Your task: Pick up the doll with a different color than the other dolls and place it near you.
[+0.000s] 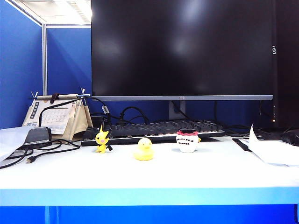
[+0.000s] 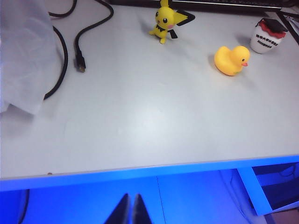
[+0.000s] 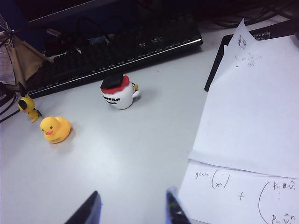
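Observation:
The doll with a different color (image 1: 187,141) (image 2: 267,36) (image 3: 117,92) is white with a black flat cap and a red frilled band. It stands upright in front of the keyboard. The other dolls stand to its left in the exterior view: a yellow duck (image 1: 144,150) (image 2: 231,59) (image 3: 55,129) and a yellow pointed-eared figure (image 1: 102,139) (image 2: 166,21) (image 3: 27,105). My left gripper (image 2: 131,196) is shut and empty, hanging off the table's front edge, far from the dolls. My right gripper (image 3: 133,191) is open and empty above the tabletop, well short of the white doll. Neither arm shows in the exterior view.
A black keyboard (image 1: 154,129) (image 3: 117,46) lies behind the dolls under a large monitor (image 1: 182,46). Written paper sheets (image 3: 247,116) (image 1: 275,151) cover the right side. Black cables (image 2: 65,51) and a desk calendar (image 1: 56,114) sit at the left. The table's blue front edge (image 2: 140,170) is close to the left gripper.

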You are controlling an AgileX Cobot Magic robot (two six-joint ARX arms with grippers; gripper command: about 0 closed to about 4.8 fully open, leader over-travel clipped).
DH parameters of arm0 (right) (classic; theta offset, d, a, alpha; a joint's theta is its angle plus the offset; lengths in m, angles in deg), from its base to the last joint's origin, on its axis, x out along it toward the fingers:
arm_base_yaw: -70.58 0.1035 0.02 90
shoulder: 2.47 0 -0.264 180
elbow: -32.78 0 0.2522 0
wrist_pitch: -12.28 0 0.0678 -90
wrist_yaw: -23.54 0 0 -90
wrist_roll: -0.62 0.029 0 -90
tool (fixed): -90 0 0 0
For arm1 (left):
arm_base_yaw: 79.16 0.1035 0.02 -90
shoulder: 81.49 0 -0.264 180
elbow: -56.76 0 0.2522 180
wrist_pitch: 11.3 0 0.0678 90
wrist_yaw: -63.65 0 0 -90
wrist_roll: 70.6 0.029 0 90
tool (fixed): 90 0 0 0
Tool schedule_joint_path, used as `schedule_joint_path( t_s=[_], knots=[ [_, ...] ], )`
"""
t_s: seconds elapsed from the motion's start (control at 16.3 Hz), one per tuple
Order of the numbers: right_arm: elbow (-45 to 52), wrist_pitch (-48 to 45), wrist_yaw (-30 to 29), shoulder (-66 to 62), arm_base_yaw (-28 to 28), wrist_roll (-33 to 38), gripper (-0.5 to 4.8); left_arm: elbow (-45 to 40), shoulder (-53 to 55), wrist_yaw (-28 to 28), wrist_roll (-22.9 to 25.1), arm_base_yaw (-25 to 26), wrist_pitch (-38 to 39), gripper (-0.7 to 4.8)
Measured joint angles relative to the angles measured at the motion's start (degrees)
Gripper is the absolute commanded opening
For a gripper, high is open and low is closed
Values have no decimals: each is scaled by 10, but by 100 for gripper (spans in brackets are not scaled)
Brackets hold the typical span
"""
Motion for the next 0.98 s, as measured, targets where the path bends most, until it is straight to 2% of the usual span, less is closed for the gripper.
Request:
schedule_joint_path(
  t_s=[0.67, 0.98],
  knots=[
    [0, 3, -1, -68, 0, 0, 180, 0, 0, 0, 0, 0, 0, 22],
    [-9, -143, 2, -72, 0, 0, 203, 0, 0, 0, 0, 0, 0, 22]
  ],
)
